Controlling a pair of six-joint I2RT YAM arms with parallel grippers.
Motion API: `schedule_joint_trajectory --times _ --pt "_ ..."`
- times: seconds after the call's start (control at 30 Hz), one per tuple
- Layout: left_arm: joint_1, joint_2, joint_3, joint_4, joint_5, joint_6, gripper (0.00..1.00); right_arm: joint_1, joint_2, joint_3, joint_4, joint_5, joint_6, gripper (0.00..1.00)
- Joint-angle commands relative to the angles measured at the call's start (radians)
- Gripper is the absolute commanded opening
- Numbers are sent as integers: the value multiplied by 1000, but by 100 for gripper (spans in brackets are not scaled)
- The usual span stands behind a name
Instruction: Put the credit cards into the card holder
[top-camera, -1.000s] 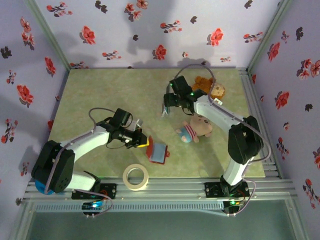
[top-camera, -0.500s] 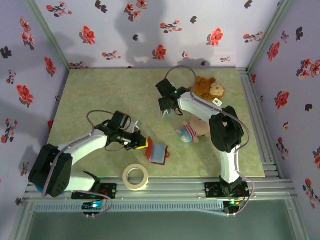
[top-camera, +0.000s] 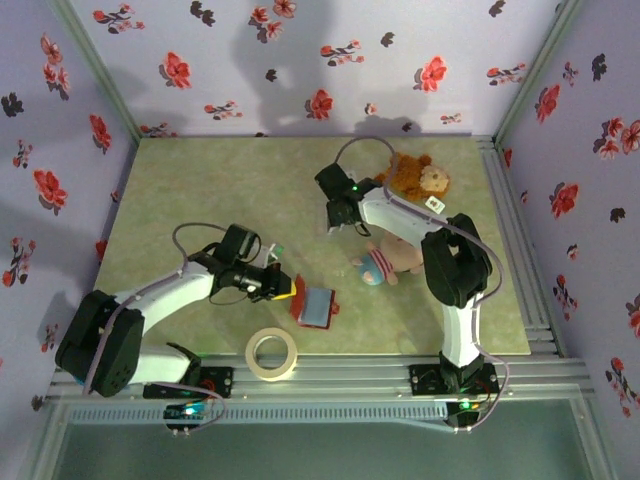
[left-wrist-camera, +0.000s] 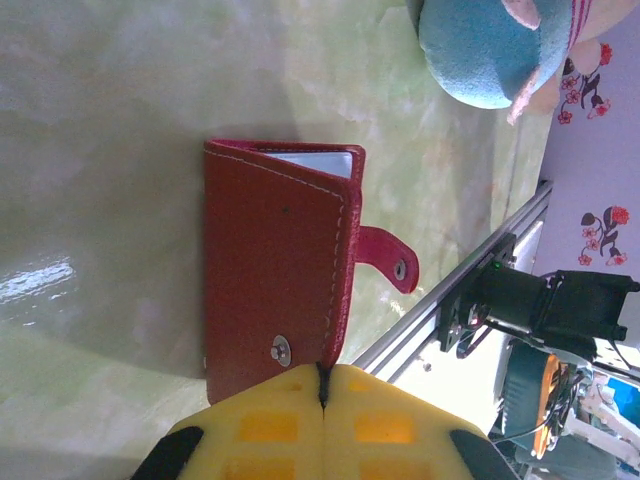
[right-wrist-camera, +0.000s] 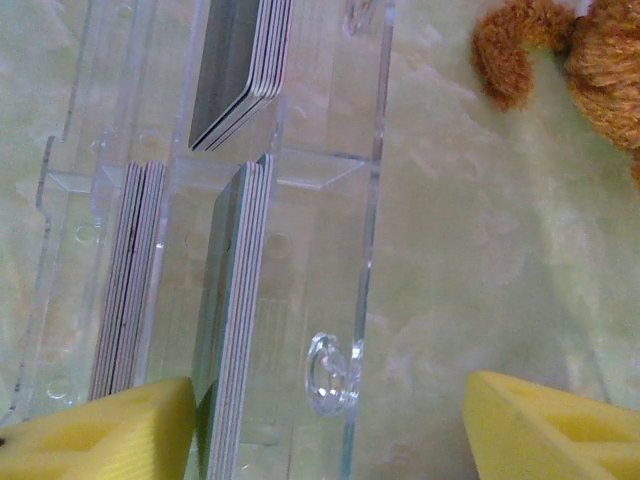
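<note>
The overhead camera looked down from high behind the near edge, taking in the whole worktop (top-camera: 200, 200). The left wrist camera sat close behind the left pincer (left-wrist-camera: 322, 378), facing the card holder (left-wrist-camera: 275, 270), which the overhead view shared. The right wrist camera peered closely onto the clear stand (right-wrist-camera: 330, 200), seemingly only faint from overhead.

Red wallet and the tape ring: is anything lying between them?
Nothing. In the top view, bare green table lies between the red wallet and the tape ring.

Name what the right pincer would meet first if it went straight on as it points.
Probably the clear stand holding teal credit cards, just ahead of the open right pincer; depth is unclear.
</note>
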Motion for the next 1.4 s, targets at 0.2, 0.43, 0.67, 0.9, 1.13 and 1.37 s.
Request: schedule_joint_trajectory --times 0.2,0.43,0.67,0.9,1.13,1.37 --pt "0 -13 -25 18 -2 -23 0 -17 -41 7 -60 79 -5 58" --pt "0 12 -23 21 -2 -20 0 -18 -39 13 -80 153 -31 54" --pt "0 26 8 -18 -1 11 0 -18 -31 23 -86 221 -73 58" --pt "3 36 16 -34 -1 32 0 -17 -30 18 -79 256 -96 53" --pt "9 88 37 -37 19 52 0 -21 -32 20 -72 281 -117 47" --pt "13 67 42 -59 14 65 0 -21 -40 22 -68 274 -130 42"
